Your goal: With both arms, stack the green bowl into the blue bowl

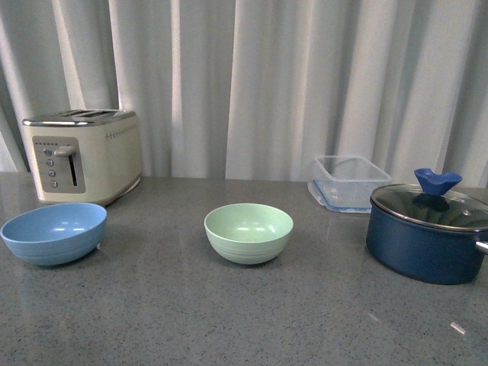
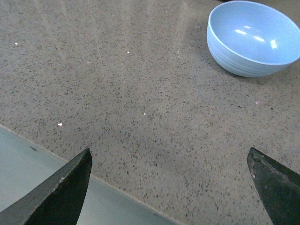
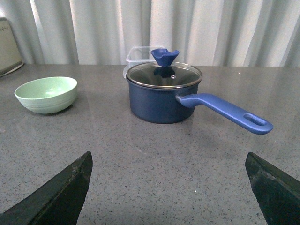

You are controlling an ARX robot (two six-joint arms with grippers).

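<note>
Left end effector (image 2: pixel 168 154) spread wide, holding nothing, over the desk (image 2: pixel 140 93). Right end effector (image 3: pixel 168 153) spread too, also empty. Green bowl (image 1: pixel 248 232) upright mid-desk. Blue bowl (image 1: pixel 53 232) well left of green bowl, upright. Lidded navy pot (image 1: pixel 427 248) well right of it. Clear container (image 1: pixel 349 181) behind-right of green bowl, toaster (image 1: pixel 84 156) behind-left.

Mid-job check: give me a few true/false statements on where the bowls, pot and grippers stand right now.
The green bowl sits inside the blue bowl. False: they stand apart on the countertop.
The navy pot has its glass lid on. True.
The left gripper is shut on the blue bowl. False: it is open, holding nothing.
The right gripper is open. True.
The toaster stands behind the green bowl. False: it stands behind the blue bowl.
</note>
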